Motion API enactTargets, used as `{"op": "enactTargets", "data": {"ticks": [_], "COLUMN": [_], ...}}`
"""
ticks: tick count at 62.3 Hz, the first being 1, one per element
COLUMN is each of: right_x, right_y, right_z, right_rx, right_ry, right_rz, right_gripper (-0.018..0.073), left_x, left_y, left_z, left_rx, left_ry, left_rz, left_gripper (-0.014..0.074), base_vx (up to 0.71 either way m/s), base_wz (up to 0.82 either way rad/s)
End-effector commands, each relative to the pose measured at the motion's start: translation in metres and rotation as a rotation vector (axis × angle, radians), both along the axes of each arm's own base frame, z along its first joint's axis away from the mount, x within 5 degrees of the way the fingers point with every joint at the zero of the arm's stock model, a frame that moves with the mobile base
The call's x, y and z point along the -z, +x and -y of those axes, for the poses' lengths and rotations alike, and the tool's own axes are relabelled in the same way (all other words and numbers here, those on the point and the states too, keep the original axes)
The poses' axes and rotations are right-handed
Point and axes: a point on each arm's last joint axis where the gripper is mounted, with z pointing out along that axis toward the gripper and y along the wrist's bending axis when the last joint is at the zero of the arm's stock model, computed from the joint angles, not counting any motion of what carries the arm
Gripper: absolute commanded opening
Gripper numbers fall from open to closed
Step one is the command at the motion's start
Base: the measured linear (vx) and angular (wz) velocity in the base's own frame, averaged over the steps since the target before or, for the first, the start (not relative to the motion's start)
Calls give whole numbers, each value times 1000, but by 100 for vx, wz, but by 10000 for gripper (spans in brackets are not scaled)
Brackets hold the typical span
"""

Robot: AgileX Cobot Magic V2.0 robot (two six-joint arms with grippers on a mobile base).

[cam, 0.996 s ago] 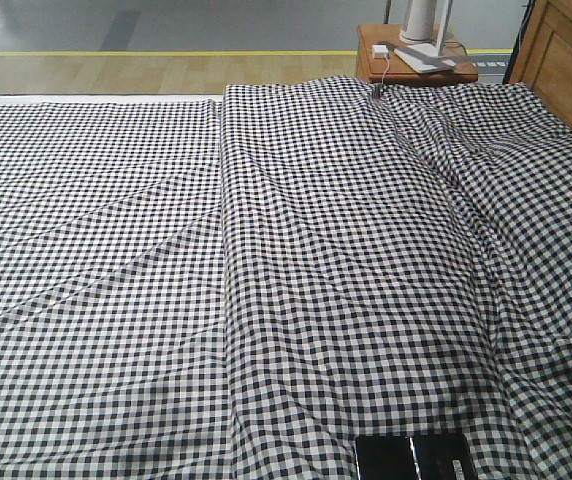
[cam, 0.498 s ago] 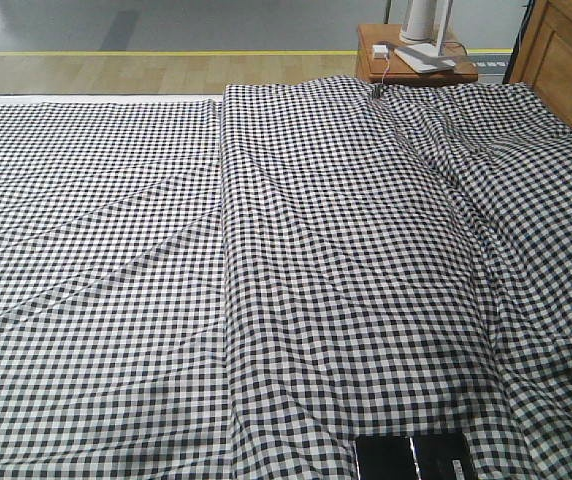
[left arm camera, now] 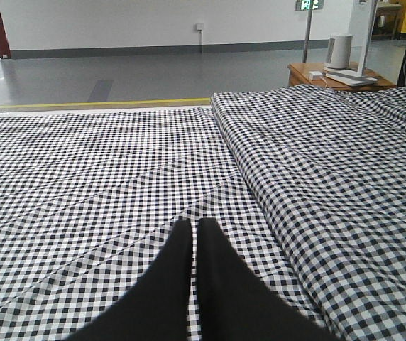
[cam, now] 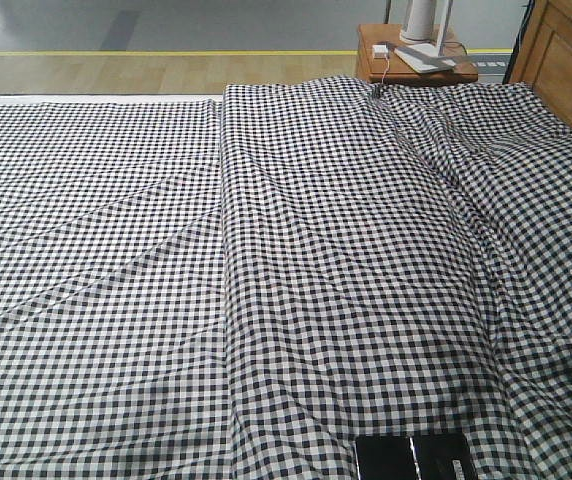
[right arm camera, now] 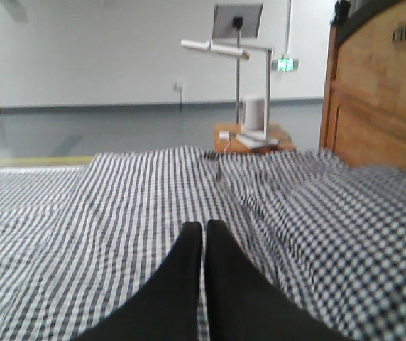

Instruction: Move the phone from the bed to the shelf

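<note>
The phone [cam: 413,457] lies flat on the bed [cam: 296,280] at the bottom edge of the front view, glossy black with a centre crease and a white sticker. The checked bed [left arm camera: 118,177] fills all three views. My left gripper [left arm camera: 193,226] hovers over the cloth, shut with nothing between its black fingers. My right gripper [right arm camera: 204,227] is also shut and empty, above the bed [right arm camera: 118,213] near the pillows. Neither gripper shows in the front view, and the phone shows in neither wrist view. The shelf is beyond the bed.
A brown wooden headboard [cam: 566,50] stands at the right, and in the right wrist view the headboard [right arm camera: 377,85] rises beside the pillows [right arm camera: 352,227]. A small wooden shelf with a lamp and white devices stands beyond the bed. Grey floor lies behind.
</note>
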Motion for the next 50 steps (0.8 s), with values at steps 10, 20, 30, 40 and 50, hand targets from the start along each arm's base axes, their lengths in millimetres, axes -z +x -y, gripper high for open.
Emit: {"op": "enactTargets", "data": {"ticks": [10,20,30,40,50], "right_x": [-34,-67,-112,-154,-188], "right_y": [-7,-14,-15,-3,21], "right_z": [2,2,2,2,2], "right_rx": [41,46,48,46,33], "right_ry": [-104,-108,-109,-108,-104], "right_rz": [328,411,468,458,349], "right_gripper": [-4,-4,-4,-4,-4], "left_x": [-6,-6,-6,-6,-6], "left_y": [1,1,1,1,1], "left_z": [-1,-1,-1,-1,-1], "left_rx": [-6,-6,-6,-6,-6], "left_ry": [-14,-14,-14,-14,-14], "left_rz": [77,77,77,77,77], "left_gripper": [1,1,1,1,1], "base_vx": [0,0,0,0,0], "base_wz": [0,0,0,0,0]}}
